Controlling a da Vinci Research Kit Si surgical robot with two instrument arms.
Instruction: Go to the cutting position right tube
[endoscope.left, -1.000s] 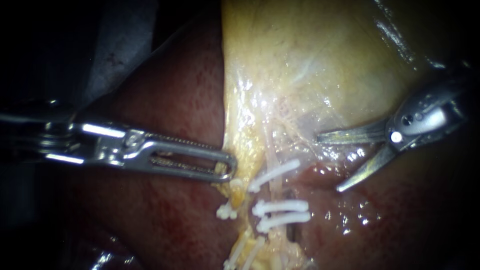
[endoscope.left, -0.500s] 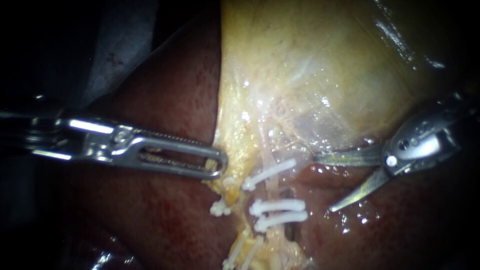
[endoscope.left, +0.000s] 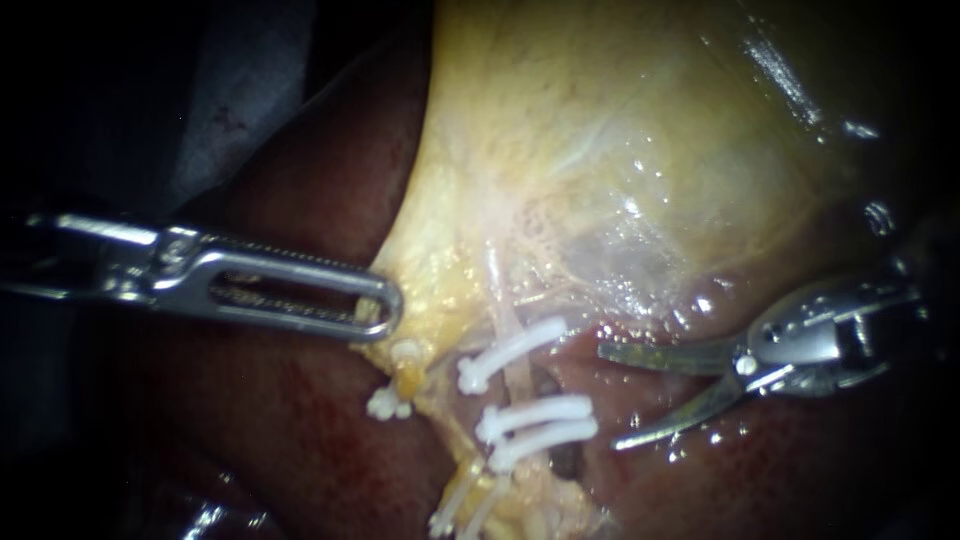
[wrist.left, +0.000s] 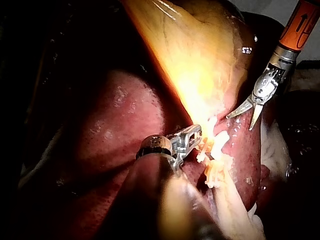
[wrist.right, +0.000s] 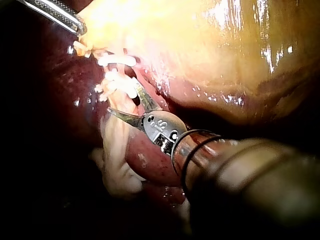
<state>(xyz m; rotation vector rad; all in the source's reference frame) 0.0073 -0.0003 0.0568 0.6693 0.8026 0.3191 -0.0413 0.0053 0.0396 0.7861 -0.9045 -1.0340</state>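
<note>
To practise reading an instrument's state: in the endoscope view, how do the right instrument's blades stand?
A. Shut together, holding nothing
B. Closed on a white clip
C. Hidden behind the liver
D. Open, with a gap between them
D: the right instrument shows its two blades spread apart beside the white clips, gripping nothing.

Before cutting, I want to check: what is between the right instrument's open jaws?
Only wet red liver shows between the right instrument's jaws; white clips lie ahead. Tissue under the blades is covered.
</note>
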